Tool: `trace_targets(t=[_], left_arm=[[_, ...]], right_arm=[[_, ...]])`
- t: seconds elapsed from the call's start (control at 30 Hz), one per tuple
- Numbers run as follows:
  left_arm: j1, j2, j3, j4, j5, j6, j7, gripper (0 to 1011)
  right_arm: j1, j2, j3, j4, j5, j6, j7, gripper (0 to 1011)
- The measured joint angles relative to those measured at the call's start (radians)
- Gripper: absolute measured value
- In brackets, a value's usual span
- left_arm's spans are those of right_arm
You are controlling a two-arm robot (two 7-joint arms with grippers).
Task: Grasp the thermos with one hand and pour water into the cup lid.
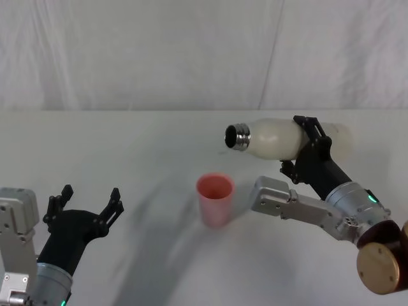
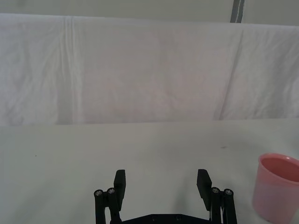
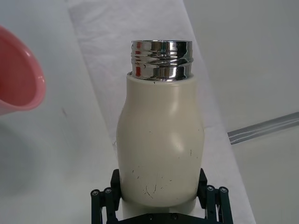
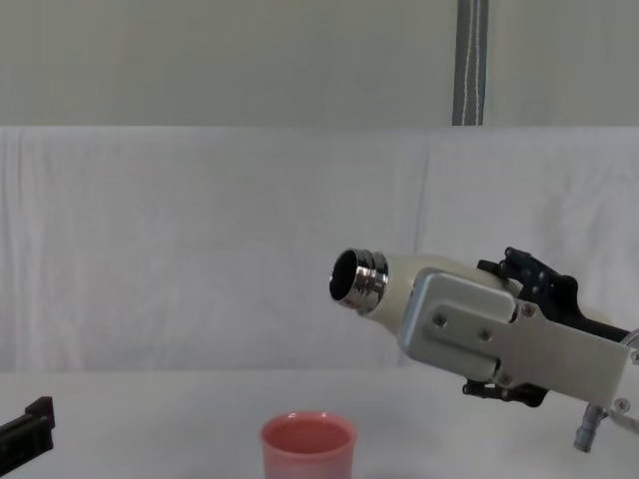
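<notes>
The right end effector grips the thermos nearly level, its neck just short of the cup lid, so water could fall short; the left end effector idles open.

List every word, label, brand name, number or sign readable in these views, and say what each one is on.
None: no readable text anywhere.
The thermos held in the right end effector shows only scuff marks.
The cup lid is plain pink.
The open left end effector bears no markings.

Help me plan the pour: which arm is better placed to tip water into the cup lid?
Right. The right gripper already holds the thermos tilted sideways, neck toward the cup lid. The left gripper sits open, farther off.
</notes>
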Motion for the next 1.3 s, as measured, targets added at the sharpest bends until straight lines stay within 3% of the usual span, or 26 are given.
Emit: trace_targets(t=[0.27, 0.63, 1.3], left_arm=[[0.000, 0.000, 0.000, 0.000, 0.000, 0.000, 0.000, 1001], [0.000, 0.000, 0.000, 0.000, 0.000, 0.000, 0.000, 1001], [0.000, 0.000, 0.000, 0.000, 0.000, 0.000, 0.000, 1001]], right_arm=[[-0.012, -0.011, 0.025, -0.016, 0.039, -0.011, -0.004, 950], [-0.037, -0.047, 0.082, -0.025, 0.163, -0.057, -0.002, 950], [-0.096, -0.134, 0.234, -0.043, 0.477, -0.105, 0.049, 950]])
